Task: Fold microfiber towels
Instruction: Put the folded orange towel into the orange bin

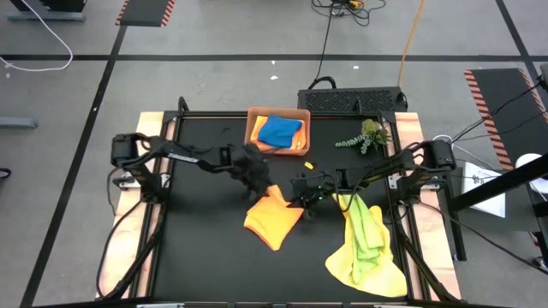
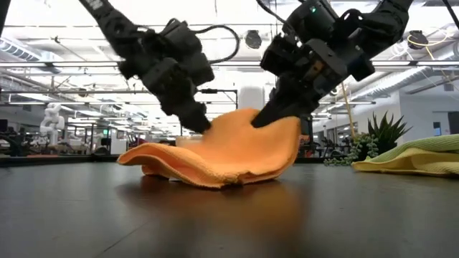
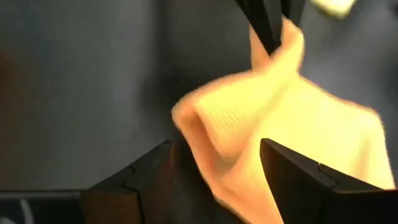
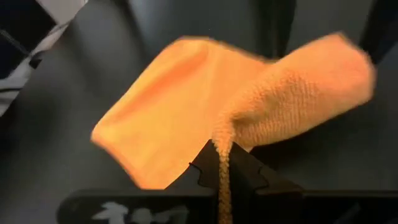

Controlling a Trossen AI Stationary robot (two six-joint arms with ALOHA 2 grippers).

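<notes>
I read this as the middle of a fold on the orange towel (image 1: pixel 272 219), which lies near the middle of the table (image 1: pixel 205 257) between my two arms, one corner lifted and the rest sagging onto the surface. Starting on the left: my left tool (image 3: pixel 214 171) stands released, its fingers spread wide with a raised lobe of the orange cloth between them but, as far as I can judge from its wrist view, not pressed by either finger; in the low view its tip sits right at the towel's upper edge, and I can't be sure whether it brushes the fabric there. Moving right, my right tool (image 4: pixel 224 163) is clenched on the orange towel, a thin pinch of the edge running down between its closed fingers while the cloth balloons out beyond them. Behind the towel the tray (image 1: pixel 253 137) holds a blue towel (image 1: pixel 279 130), and off to the right a lime green towel (image 1: pixel 366 224) and a yellow one (image 1: pixel 360 267) lie heaped, unfolded. The next move, I think, calls for the left tool to take its own hold so both corners travel together across the cloth.
</notes>
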